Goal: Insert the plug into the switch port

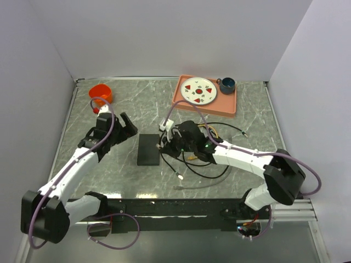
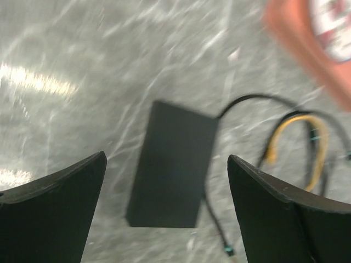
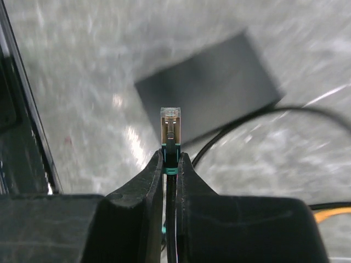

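Left gripper (image 1: 128, 126) hangs just left of the flat black switch box (image 1: 148, 149), jaws wide apart; just right of that box, right gripper (image 3: 170, 159) clamps the clear-tipped plug (image 3: 170, 124), clear of the box.

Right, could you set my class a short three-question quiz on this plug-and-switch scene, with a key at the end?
1. True or false: the right hand is shut on the plug.
2. Multiple choice: the left hand is A) shut on nothing, B) open and empty, C) gripping the plug.
3. Short answer: is the plug seated in the black box yet?

Key
1. True: the plug stands out above the closed fingertips.
2. B.
3. No: the plug is held apart from the box.
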Controlling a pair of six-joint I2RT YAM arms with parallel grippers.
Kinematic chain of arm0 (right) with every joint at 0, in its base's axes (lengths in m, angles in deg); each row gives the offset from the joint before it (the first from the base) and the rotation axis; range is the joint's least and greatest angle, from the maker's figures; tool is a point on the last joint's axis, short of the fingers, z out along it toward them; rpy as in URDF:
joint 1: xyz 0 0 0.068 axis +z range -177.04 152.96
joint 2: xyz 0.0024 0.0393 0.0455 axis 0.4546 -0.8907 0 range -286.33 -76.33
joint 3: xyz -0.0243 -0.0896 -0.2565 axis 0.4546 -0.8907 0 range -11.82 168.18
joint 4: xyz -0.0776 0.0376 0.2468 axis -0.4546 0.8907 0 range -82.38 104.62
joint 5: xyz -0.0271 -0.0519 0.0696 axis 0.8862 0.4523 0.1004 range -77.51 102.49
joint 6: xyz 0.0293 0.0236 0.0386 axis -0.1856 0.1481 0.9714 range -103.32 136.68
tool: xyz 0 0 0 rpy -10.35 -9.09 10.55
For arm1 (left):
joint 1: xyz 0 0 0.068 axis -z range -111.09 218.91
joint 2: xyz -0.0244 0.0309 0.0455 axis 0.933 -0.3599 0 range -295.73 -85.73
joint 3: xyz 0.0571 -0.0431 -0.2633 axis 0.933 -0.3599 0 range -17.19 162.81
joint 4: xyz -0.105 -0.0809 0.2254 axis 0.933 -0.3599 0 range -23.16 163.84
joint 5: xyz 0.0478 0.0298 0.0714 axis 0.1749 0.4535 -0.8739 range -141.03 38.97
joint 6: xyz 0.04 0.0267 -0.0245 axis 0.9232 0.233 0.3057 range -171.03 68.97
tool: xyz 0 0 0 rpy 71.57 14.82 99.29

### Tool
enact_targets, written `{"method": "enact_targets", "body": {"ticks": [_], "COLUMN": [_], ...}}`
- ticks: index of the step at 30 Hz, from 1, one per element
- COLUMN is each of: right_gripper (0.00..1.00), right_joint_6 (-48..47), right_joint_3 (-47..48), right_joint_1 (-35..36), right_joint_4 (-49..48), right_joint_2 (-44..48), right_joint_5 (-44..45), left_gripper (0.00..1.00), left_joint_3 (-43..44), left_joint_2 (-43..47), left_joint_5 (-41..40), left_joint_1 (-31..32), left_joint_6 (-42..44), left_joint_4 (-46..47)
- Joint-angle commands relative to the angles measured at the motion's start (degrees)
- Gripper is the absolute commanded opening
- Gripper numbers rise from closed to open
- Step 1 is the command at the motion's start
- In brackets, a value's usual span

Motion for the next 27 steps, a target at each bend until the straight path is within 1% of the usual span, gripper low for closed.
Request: {"method": "enact_targets", "body": {"ticks": [1,3,7,10,17,19,22,24,27], "right_gripper": [0.00,0.00,0.00,0.00,0.00,0.00,0.00,0.00,0.00], "right_joint_6": [2.4,2.9,3.6,5.4,5.2,5.7,6.8,7.4,8.6], "right_joint_3": [-2.1,-2.8,-2.8,-3.4,-2.3,-0.9,2.6,5.0,6.1], "right_joint_1": [1.2,2.1,6.4,7.2,7.6,7.5,7.4,7.3,5.3], "right_joint_4": [0.7,1.4,4.0,4.3,5.6,7.8,10.5,13.4,15.2], "right_joint_2": [-2.6,-3.8,-6.9,-9.2,-14.8,-17.2,-20.3,-21.6,-21.9], "right_joint_5": [-2.5,-3.0,-0.8,0.1,0.0,0.5,3.3,6.8,8.0], "left_gripper": [0.97,0.97,0.97,0.97,0.97,0.97,0.97,0.97,0.97], "left_joint_3": [-3.7,-4.8,-5.0,-5.0,-4.9,-4.2,-3.5,-3.3,-3.4], "left_joint_2": [-3.3,-5.8,-10.4,-13.0,-15.6,-16.0,-16.9,-17.4,-18.9], "left_joint_5": [8.2,10.2,12.0,12.6,13.3,14.0,16.0,17.1,19.8], "left_joint_1": [-3.0,-3.7,-4.2,-4.3,-4.4,-4.4,-4.4,-4.4,-4.3], "left_joint_6": [2.8,3.1,3.1,3.4,4.6,5.4,7.6,9.0,9.8], "left_joint_4": [6.6,8.8,11.3,12.6,14.0,13.7,13.3,13.5,14.9]}}
